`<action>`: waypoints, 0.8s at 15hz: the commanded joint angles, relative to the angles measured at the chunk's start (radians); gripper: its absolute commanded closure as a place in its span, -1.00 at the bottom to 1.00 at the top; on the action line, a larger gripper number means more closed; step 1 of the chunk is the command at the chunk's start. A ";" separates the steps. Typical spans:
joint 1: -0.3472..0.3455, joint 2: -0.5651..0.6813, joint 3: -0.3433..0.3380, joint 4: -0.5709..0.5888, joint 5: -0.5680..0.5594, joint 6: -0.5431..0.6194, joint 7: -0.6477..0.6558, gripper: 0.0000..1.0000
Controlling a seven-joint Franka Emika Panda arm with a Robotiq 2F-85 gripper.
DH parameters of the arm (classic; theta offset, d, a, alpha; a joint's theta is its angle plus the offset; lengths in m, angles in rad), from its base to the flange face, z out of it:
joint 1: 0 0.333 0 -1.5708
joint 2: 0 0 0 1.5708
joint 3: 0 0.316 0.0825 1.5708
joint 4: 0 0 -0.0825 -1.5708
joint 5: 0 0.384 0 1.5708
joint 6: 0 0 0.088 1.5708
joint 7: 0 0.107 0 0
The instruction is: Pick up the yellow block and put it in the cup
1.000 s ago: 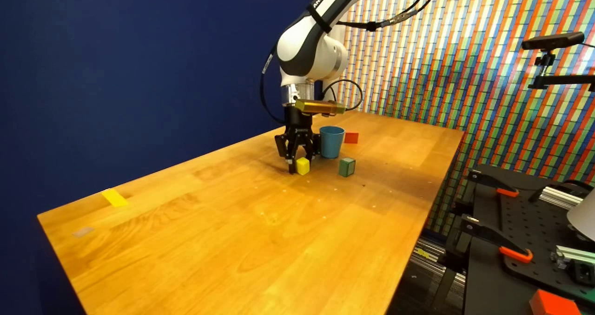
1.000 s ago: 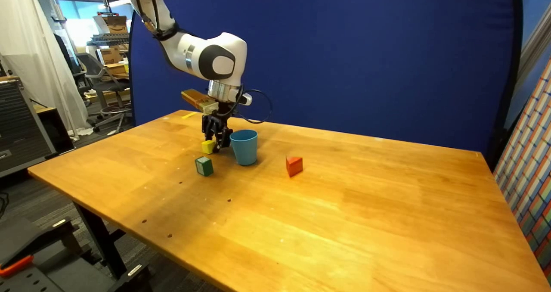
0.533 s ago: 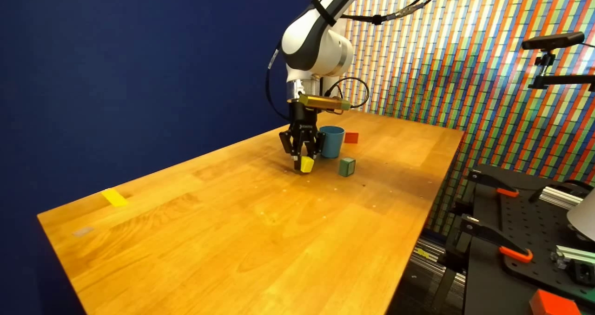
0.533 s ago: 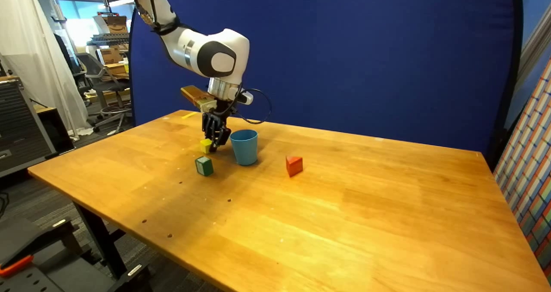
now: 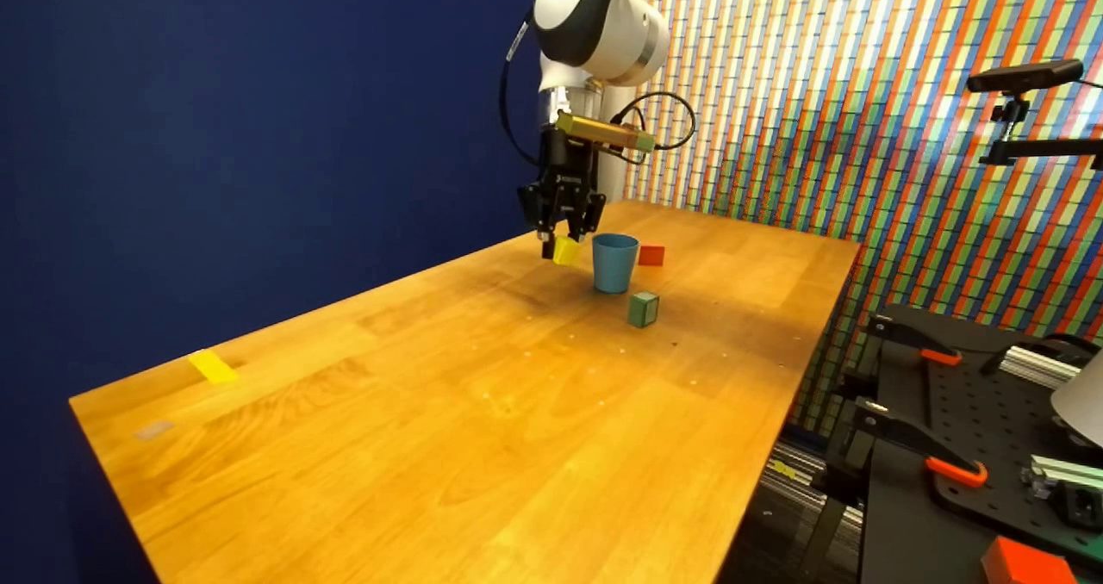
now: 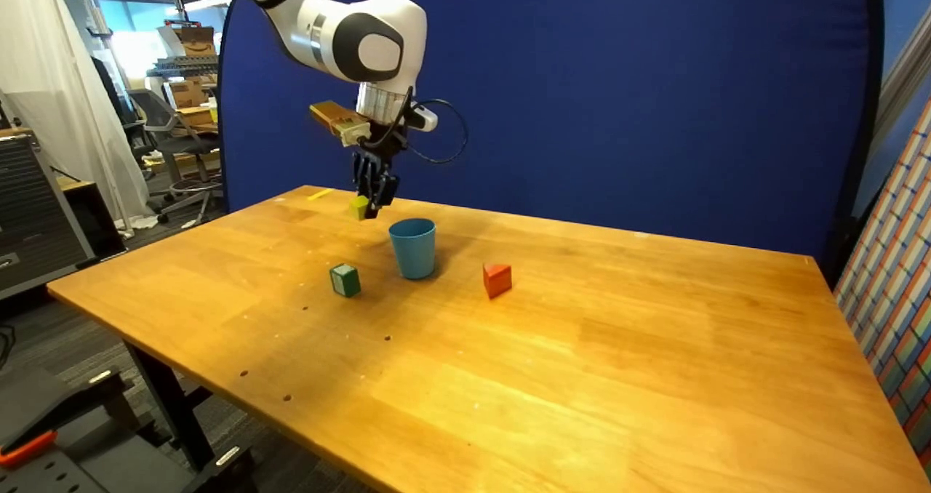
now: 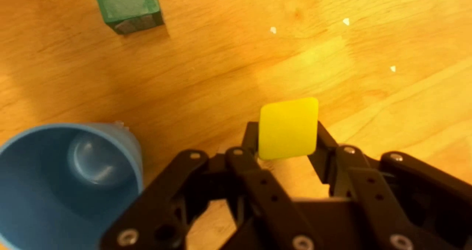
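Note:
The yellow block [image 7: 288, 128] is a small bright cube held between my two fingertips. My gripper [image 7: 287, 137] is shut on it, with one black finger pad on each side. In both exterior views the block [image 5: 565, 251] [image 6: 358, 207] hangs in the air above the table, slightly tilted. The light-blue cup [image 5: 615, 265] stands upright on the table beside the gripper; it also shows in an exterior view [image 6: 414, 251]. In the wrist view the cup [image 7: 73, 191] is at the lower left with its open mouth visible and nothing seen inside. The block is beside the cup, not over its mouth.
A green block [image 5: 644, 309] sits on the table near the cup and shows at the top left of the wrist view [image 7: 127, 6]. A red-orange block [image 6: 497, 281] sits on the cup's other side. A yellow tape strip [image 5: 213, 366] lies near the table edge.
One second ago the yellow block was on the table between the fingers. It has risen with the gripper, clearly off the table. The cup, green block and red-orange block have not moved.

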 commanded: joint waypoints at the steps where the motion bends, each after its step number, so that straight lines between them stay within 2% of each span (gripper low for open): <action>1: -0.007 -0.080 -0.035 -0.052 0.029 0.009 0.074 0.65; 6: -0.034 -0.100 -0.104 -0.073 0.045 0.040 0.200 0.65; 12: -0.084 -0.065 -0.137 -0.046 0.077 0.037 0.229 0.65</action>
